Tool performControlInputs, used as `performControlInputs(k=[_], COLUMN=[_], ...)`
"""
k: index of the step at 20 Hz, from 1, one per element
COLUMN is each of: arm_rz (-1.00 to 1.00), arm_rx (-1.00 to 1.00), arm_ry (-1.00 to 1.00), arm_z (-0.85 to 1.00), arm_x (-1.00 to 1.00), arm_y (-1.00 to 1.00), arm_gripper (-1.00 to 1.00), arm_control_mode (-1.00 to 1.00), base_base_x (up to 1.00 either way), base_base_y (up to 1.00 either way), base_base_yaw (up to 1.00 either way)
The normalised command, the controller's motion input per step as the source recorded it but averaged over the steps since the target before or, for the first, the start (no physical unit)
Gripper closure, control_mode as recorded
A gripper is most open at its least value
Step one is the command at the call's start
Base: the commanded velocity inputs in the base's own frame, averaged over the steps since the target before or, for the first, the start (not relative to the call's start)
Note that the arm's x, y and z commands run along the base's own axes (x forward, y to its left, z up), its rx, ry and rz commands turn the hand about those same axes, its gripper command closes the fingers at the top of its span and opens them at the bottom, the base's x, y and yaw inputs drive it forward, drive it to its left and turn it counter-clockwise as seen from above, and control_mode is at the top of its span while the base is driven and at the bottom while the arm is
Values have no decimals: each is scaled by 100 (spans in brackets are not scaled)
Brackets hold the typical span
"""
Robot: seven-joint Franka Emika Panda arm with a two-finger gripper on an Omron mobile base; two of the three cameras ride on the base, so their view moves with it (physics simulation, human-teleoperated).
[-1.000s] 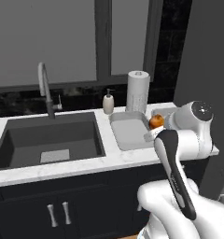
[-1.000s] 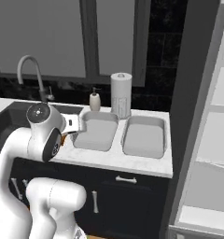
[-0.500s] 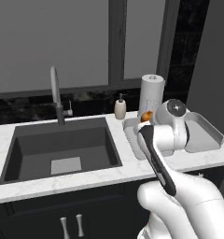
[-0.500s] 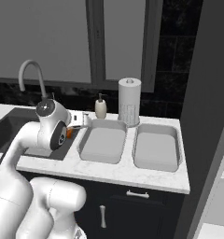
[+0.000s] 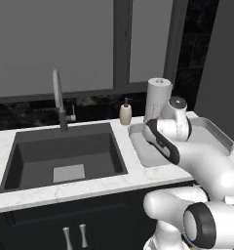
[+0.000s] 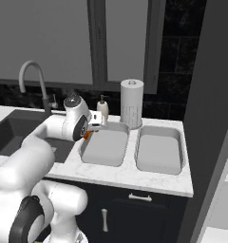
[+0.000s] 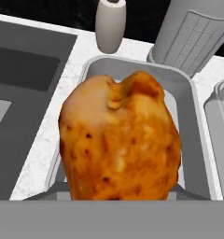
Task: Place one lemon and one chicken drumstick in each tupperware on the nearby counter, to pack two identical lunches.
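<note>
A browned chicken drumstick [image 7: 121,140] hangs in my gripper [image 6: 90,129], which is shut on it; the meat hides the fingertips. It shows as an orange patch [image 6: 86,135] at the left rim of the left tupperware [image 6: 104,147]. In the hand view this grey tupperware [image 7: 181,100] lies right below and behind the drumstick and holds nothing. The right tupperware [image 6: 159,152] stands beside it on the white marble counter [image 6: 125,176], also with nothing in it. The lemon is out of view.
A dark sink [image 5: 65,156] with a tall faucet [image 5: 58,97] lies left of the tupperwares. A soap dispenser [image 6: 103,107] and a paper towel roll [image 6: 132,103] stand at the back. A dark tall panel [image 6: 206,95] bounds the counter's right end.
The whole picture has shifted as the base drove, so sink and tupperwares sit differently in both base views. The gripper keeps the drumstick, now at the left tupperware's rim.
</note>
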Motion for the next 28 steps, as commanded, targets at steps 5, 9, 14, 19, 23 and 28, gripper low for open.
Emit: performControlInputs(k=[5, 9, 14, 19, 23, 28], arm_rz=[5, 3, 1, 0, 2, 3], arm_rx=[0, 0, 0, 0, 0, 0], arm_ry=[5, 0, 4, 12, 8, 1], arm_z=[-57, -45, -36, -13, -22, -49], arm_x=[8, 2, 30, 49, 44, 36], arm_y=[1, 0, -1, -11, -21, -4], arm_gripper=[100, 100, 100, 100, 100, 100], arm_control_mode=[-100, -100, -100, -100, -100, -100], base_base_x=[0, 0, 0, 0, 0, 0], base_base_y=[0, 0, 0, 0, 0, 0], base_base_yaw=[0, 0, 0, 0, 0, 0])
